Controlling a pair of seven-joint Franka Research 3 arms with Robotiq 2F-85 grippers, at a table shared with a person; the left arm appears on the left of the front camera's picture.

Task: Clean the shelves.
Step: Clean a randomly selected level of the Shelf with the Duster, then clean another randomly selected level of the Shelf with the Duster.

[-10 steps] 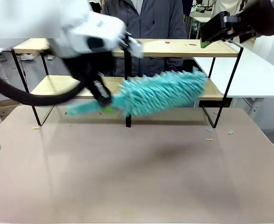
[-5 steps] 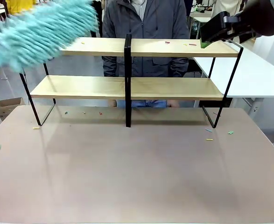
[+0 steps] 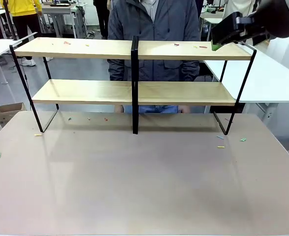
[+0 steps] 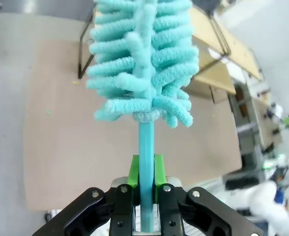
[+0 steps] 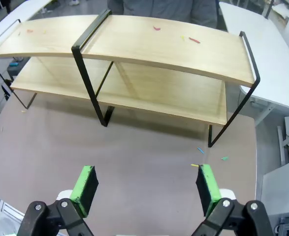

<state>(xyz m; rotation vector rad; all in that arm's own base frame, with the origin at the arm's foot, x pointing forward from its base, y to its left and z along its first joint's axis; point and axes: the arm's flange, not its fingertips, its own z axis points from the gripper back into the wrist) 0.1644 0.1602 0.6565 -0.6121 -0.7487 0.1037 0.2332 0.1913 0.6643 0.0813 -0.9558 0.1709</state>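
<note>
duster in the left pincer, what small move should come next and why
Probably swing the duster, clamped by its handle in the shut left pincer, over to the top board of the shelves and sweep along it. Small coloured scraps lie on both halves of that board, while the lower board looks free of them.

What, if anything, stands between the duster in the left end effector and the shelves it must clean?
Nothing visible does. The left end effector is shut on the handle of the teal duster; beyond its head the tabletop runs up to the shelves. The small scraps on the boards are no obstacle.
</note>
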